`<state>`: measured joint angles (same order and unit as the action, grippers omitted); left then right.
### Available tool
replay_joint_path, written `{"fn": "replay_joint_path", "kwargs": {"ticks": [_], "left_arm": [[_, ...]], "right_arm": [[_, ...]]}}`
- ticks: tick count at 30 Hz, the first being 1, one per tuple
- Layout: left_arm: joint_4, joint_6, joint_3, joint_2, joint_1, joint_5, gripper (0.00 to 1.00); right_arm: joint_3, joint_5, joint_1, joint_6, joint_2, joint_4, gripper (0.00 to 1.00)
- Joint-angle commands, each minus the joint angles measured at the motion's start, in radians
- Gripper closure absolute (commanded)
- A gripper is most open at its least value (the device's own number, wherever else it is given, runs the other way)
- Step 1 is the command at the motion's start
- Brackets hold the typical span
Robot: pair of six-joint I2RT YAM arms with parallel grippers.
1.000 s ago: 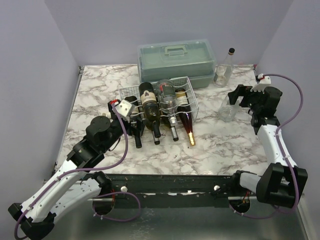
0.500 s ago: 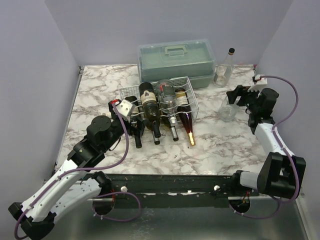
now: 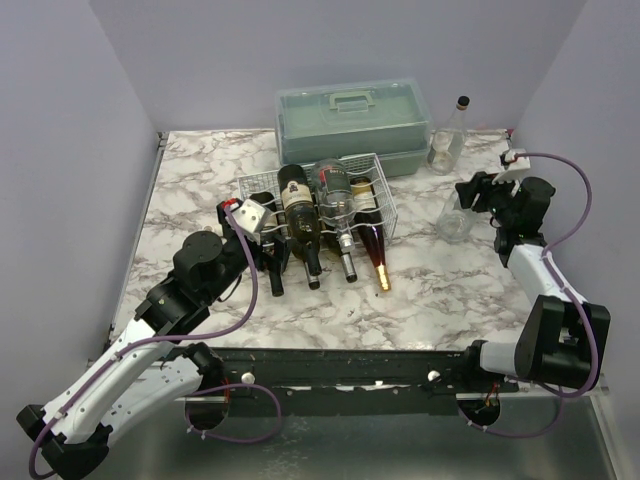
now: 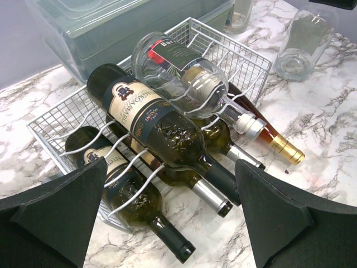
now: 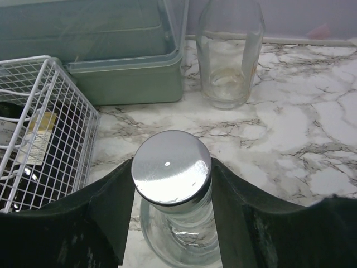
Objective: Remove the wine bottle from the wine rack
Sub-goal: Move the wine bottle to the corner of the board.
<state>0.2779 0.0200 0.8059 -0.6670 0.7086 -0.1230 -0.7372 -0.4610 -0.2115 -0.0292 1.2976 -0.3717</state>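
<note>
The white wire wine rack [image 3: 255, 183] [image 4: 61, 117] holds several wine bottles lying down. A dark bottle with a cream label [image 4: 162, 134] [image 3: 300, 215] and a clear bottle [image 4: 184, 72] lie on top. My left gripper [image 4: 171, 164] [image 3: 272, 255] hovers open at the rack's near side, its fingers on either side of the bottle necks and touching none. To the right a clear glass bottle [image 3: 455, 222] [image 5: 178, 234] stands upright on the table. My right gripper [image 5: 172, 167] [image 3: 465, 190] is closing on its silver-capped neck, pads on either side.
A grey-green plastic case [image 3: 352, 118] [image 5: 111, 44] stands behind the rack. Another clear bottle [image 3: 447, 140] [image 5: 228, 56] stands upright at the back right. The rack's right end [image 5: 44, 111] lies left of the silver-capped bottle. Purple walls enclose the marble table [image 3: 430, 290].
The right gripper's jaws are closing from wide open around the clear bottle's cap, and its wrist edged slightly back. The left arm stayed open.
</note>
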Motion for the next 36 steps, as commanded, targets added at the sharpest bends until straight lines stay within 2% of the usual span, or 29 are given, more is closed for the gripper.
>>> {"fn": "replay_joint_path", "kwargs": {"ticks": [1, 6, 13, 18, 29, 36], "left_arm": [[-0.006, 0.007, 0.014, 0.004, -0.003, -0.001, 0.01], [-0.005, 0.007, 0.015, 0.006, -0.004, -0.001, 0.01], [-0.006, 0.007, 0.015, 0.009, -0.003, -0.001, 0.01], [-0.006, 0.008, 0.013, 0.007, -0.004, -0.003, 0.01], [-0.006, 0.01, 0.013, 0.007, -0.004, -0.007, 0.01], [-0.006, 0.012, 0.012, 0.009, -0.003, -0.015, 0.01]], "right_arm": [[0.011, -0.025, -0.005, 0.02, 0.014, -0.036, 0.43], [0.021, -0.038, -0.006, 0.064, 0.002, -0.034, 0.51], [0.029, -0.016, -0.005, 0.089, -0.028, -0.045, 0.81], [0.015, 0.034, -0.006, 0.109, -0.049, -0.031, 0.92], [-0.064, 0.14, -0.005, 0.157, -0.029, -0.021, 0.99], [-0.168, 0.169, -0.005, 0.173, 0.049, -0.008, 1.0]]}}
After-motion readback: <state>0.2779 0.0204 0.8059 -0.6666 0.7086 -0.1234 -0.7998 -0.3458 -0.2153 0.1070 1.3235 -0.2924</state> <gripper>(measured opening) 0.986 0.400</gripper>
